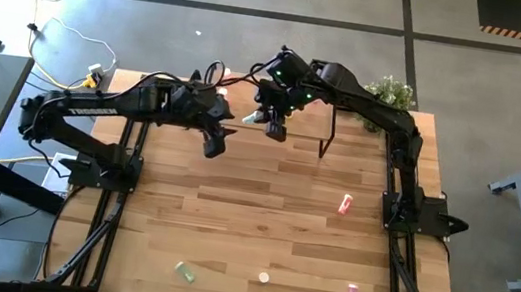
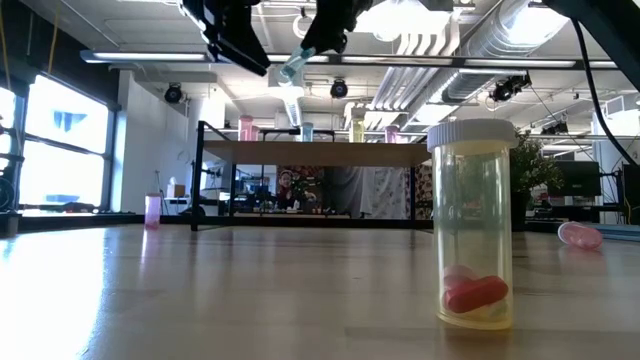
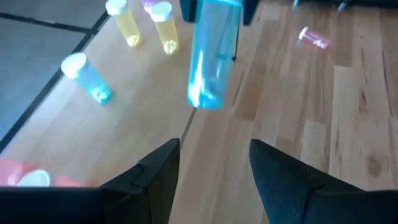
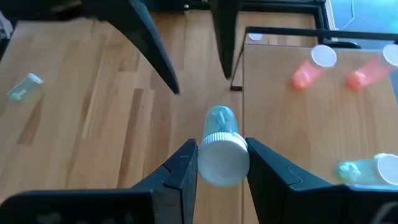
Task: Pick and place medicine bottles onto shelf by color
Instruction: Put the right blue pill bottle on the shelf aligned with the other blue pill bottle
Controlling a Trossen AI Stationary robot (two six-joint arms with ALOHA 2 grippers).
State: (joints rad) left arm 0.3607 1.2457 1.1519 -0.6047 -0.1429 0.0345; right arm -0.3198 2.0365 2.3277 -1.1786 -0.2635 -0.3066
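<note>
Now right jaws (image 4: pixel 222 163) clamped on blue bottle's (image 4: pixel 219 121) cap, left jaws (image 3: pixel 214 165) open nearby.

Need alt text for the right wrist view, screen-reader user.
The right gripper holds a blue medicine bottle by its white cap, jaws shut on it, beside the shelf. Two red bottles and another blue one stand on the shelf.

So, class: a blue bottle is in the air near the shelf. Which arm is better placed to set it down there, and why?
The right. The right gripper is shut on the blue bottle at its white cap, beside the shelf. The left gripper is open and empty, facing it.
</note>
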